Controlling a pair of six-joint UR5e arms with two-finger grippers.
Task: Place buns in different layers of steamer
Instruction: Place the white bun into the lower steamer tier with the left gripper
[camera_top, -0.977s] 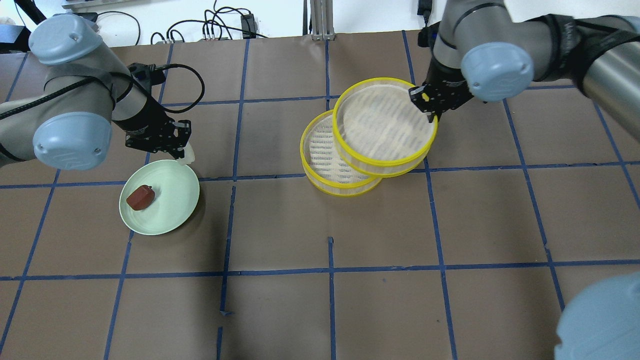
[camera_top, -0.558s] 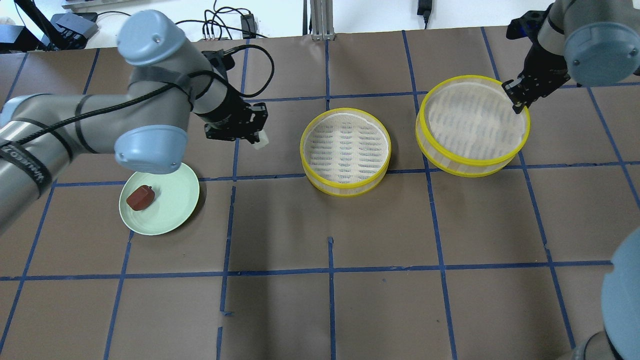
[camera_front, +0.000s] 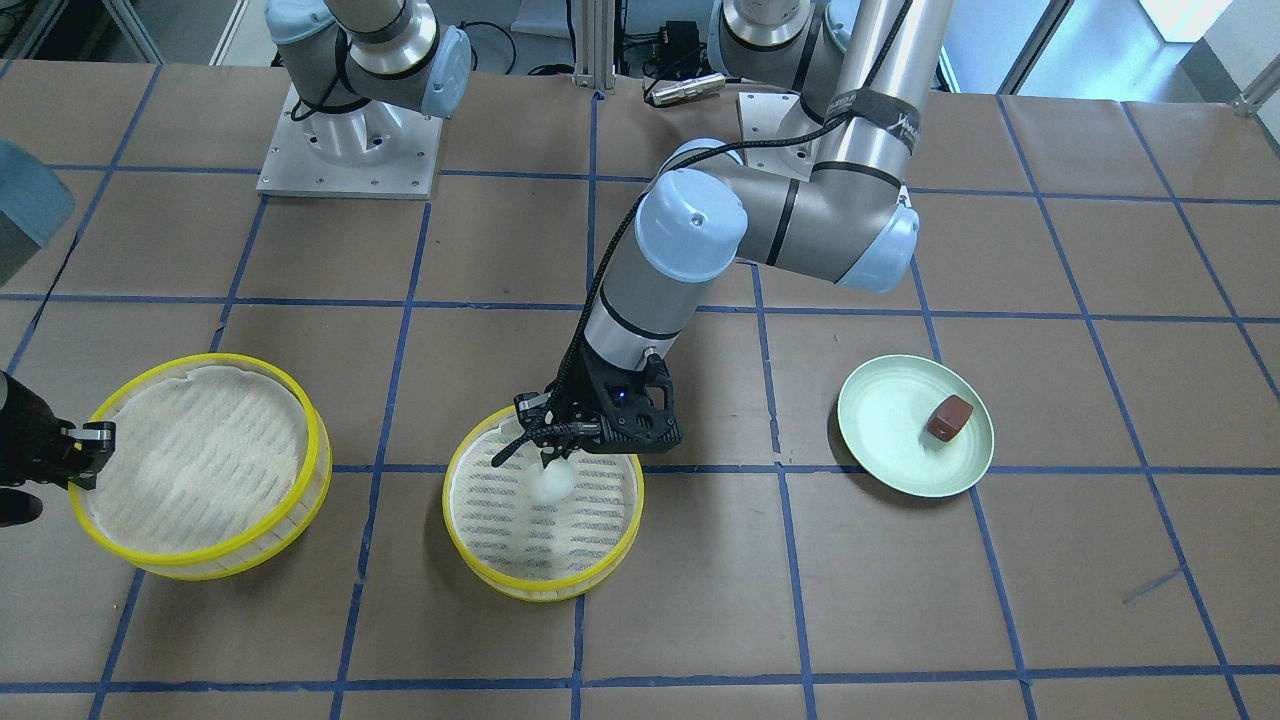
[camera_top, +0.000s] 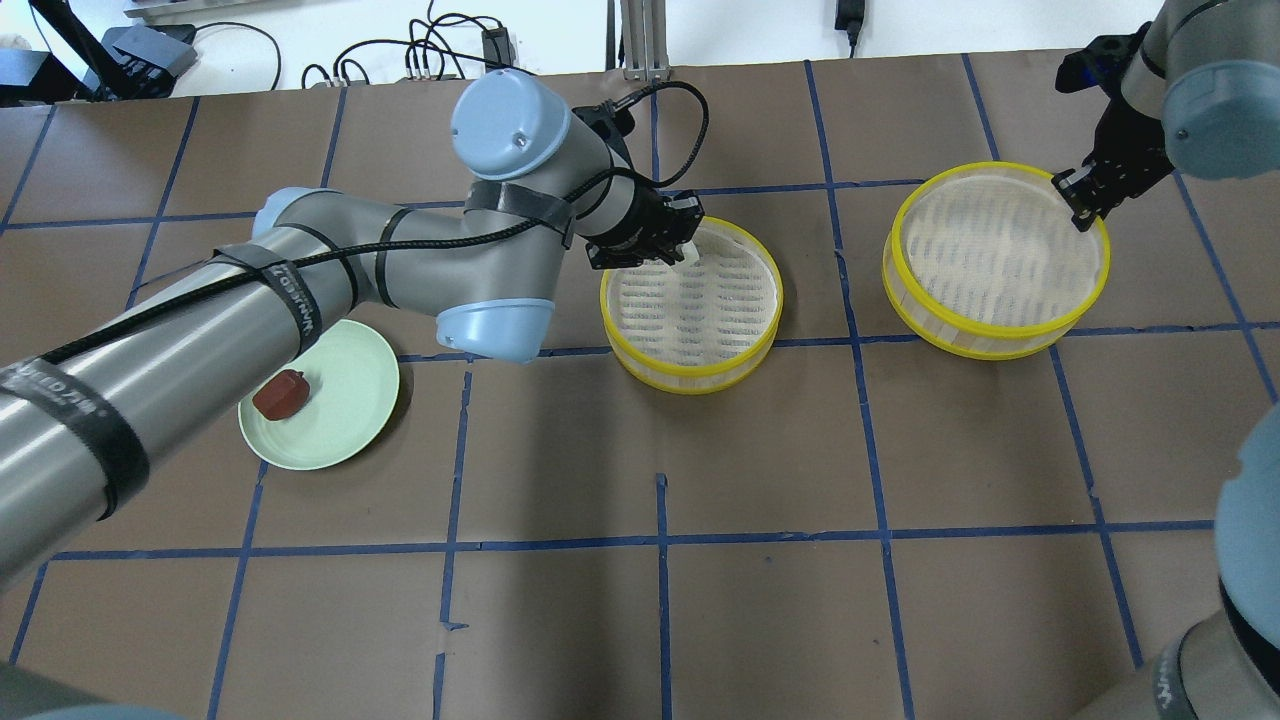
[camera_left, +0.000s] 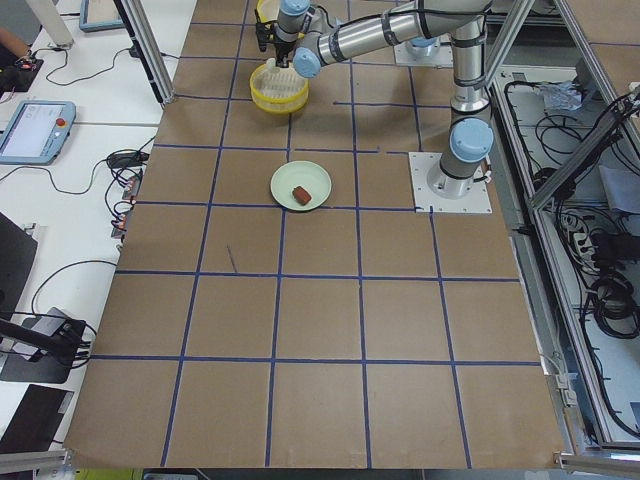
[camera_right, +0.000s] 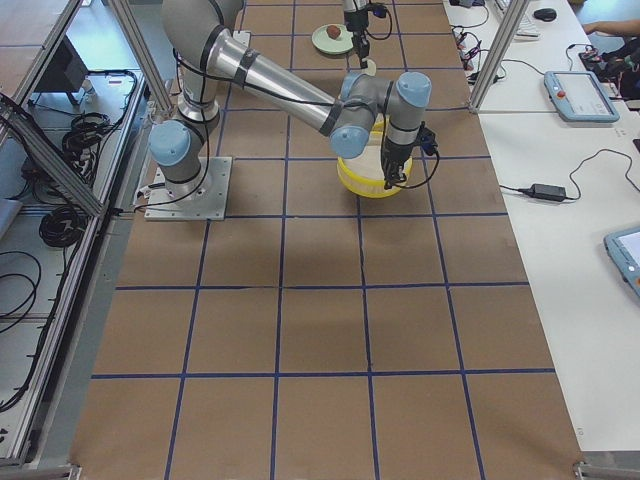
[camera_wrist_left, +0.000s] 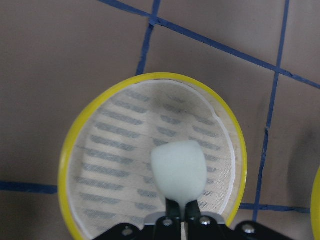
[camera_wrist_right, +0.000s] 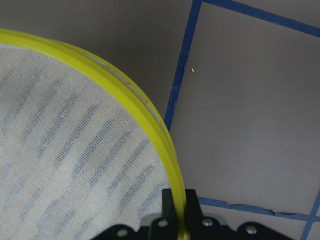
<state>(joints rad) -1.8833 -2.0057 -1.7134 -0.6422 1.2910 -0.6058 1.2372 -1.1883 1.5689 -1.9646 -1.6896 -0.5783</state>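
White bun (camera_wrist_left: 178, 167), clenched in left tool (camera_front: 548, 460), hangs over middle tray (camera_top: 690, 372); right tool (camera_wrist_right: 175, 200) grips other tray (camera_top: 990, 331) rim.

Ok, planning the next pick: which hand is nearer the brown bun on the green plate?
Left. The left hand holds the white bun over the middle tray, beside the plate with the brown bun. The right hand grips the rim of the other tray, farther off.

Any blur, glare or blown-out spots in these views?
Left wrist: white bun sharp but bright, little surface detail. Right wrist: yellow rim of the held tray in focus, no glare. Overhead: that tray's liner looks smeared. Front-facing: top right corner blown out, table evenly lit.
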